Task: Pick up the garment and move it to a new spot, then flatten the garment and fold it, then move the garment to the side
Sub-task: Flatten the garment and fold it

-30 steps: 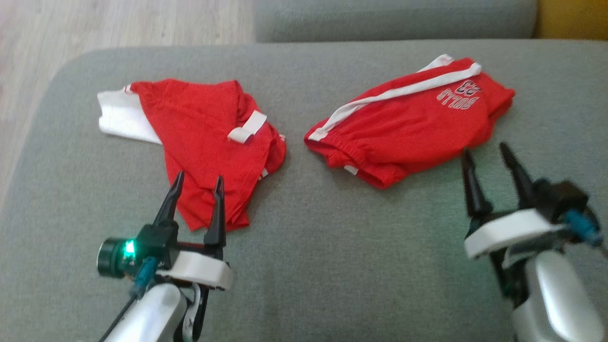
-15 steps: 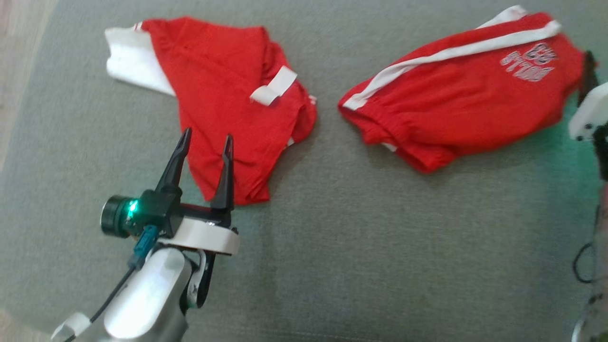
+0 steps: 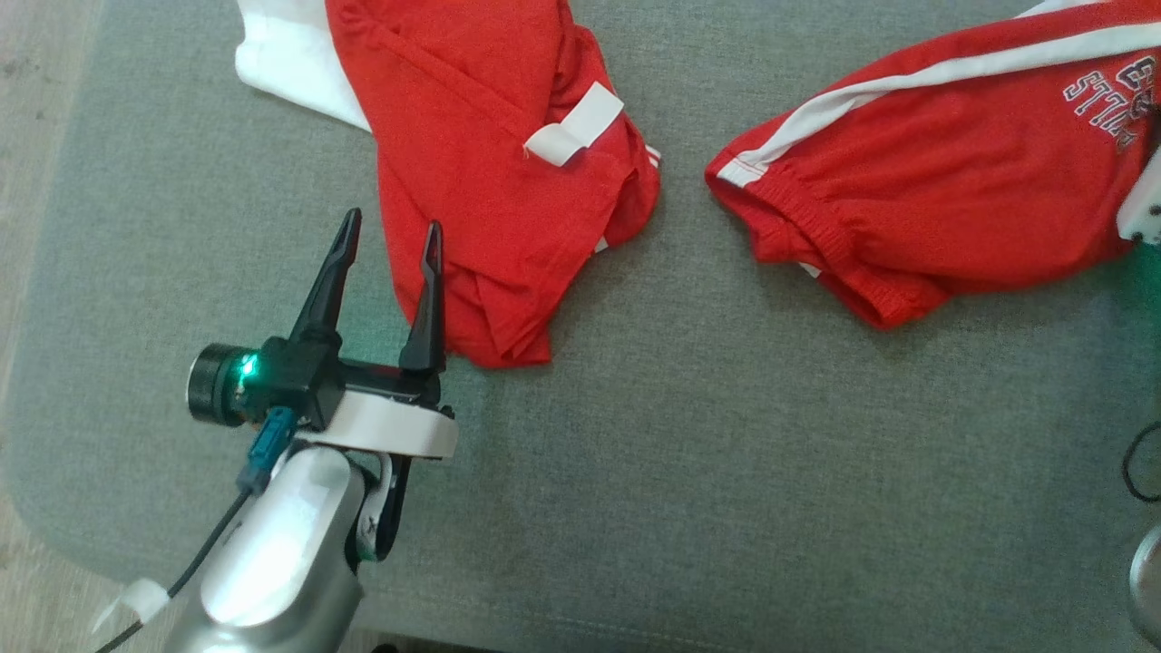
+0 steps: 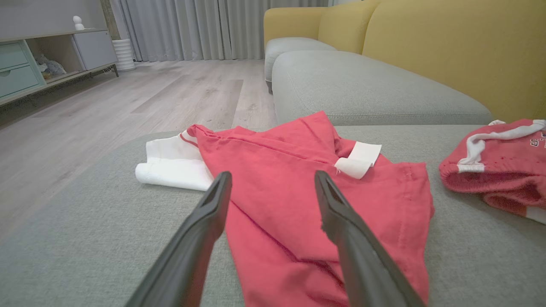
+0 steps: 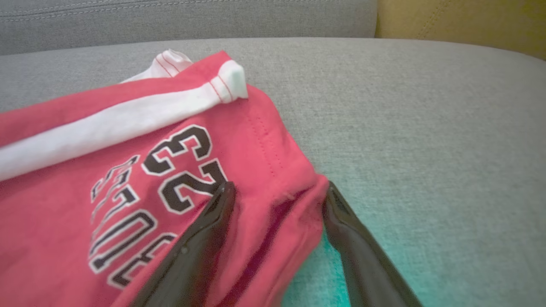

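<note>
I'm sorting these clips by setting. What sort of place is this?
Most likely a home living room: a yellow sofa with grey seat cushions, a wood-look floor and long grey curtains.

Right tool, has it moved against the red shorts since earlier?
Yes. The right tool advanced from the cushion to the printed corner of the red shorts, straddling it.

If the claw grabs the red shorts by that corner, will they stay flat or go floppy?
Probably floppy: the red shorts are soft cloth, bunched and creased, so they would likely droop from the right claw. They look light. Pushed instead, they would likely wrinkle up on the grey cushion rather than slide.
</note>
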Controlling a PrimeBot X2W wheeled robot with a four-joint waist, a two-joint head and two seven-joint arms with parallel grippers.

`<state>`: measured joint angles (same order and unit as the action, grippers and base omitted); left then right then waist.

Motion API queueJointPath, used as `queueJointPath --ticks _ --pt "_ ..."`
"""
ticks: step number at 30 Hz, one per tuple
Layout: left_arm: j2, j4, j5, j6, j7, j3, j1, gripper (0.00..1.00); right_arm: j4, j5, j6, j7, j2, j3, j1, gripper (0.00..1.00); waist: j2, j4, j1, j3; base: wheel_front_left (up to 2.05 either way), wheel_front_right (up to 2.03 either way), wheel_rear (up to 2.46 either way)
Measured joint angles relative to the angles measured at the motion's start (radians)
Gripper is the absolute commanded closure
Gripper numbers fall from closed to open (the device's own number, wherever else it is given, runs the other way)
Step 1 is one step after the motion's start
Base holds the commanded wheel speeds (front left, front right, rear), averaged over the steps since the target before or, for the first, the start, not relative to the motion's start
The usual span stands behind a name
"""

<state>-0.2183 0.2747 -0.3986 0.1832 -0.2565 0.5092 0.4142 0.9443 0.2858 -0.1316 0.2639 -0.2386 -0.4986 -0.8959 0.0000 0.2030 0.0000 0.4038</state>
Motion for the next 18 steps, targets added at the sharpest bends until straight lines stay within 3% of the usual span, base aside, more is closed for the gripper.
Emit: queueJointPath --ticks 5,6,7,8,18 --pt "0.009 0.000 0.019 -0.009 0.000 -0.020 0.003 0.00 0.064 -0.016 0.000 -0.023 -0.011 0.035 -0.035 0.00 0.0000 -0.006 -0.0001 0.010 0.00 0.00 0.00" --pt "0.010 0.000 0.022 -0.013 0.000 -0.024 0.005 0.00 0.076 -0.026 0.000 -0.026 -0.013 0.040 -0.041 0.08 0.0000 -0.008 -0.0001 0.011 0.00 0.00 0.00" --pt "0.010 0.000 0.024 -0.017 0.000 -0.027 0.007 0.00 0.085 -0.035 0.000 -0.034 -0.014 0.048 -0.045 0.62 0.0000 -0.010 -0.0001 0.011 0.00 0.00 0.00" --pt "0.010 0.001 0.026 -0.018 0.000 -0.029 0.009 0.00 0.096 -0.045 0.000 -0.048 -0.015 0.054 -0.049 1.00 0.0000 -0.012 0.0000 0.011 0.00 0.00 0.00" --pt "0.014 0.018 0.039 -0.026 0.000 -0.060 0.007 0.00 0.174 -0.124 0.000 -0.136 -0.010 0.077 -0.039 1.00 0.0000 -0.043 0.0000 -0.036 0.00 0.00 0.00"
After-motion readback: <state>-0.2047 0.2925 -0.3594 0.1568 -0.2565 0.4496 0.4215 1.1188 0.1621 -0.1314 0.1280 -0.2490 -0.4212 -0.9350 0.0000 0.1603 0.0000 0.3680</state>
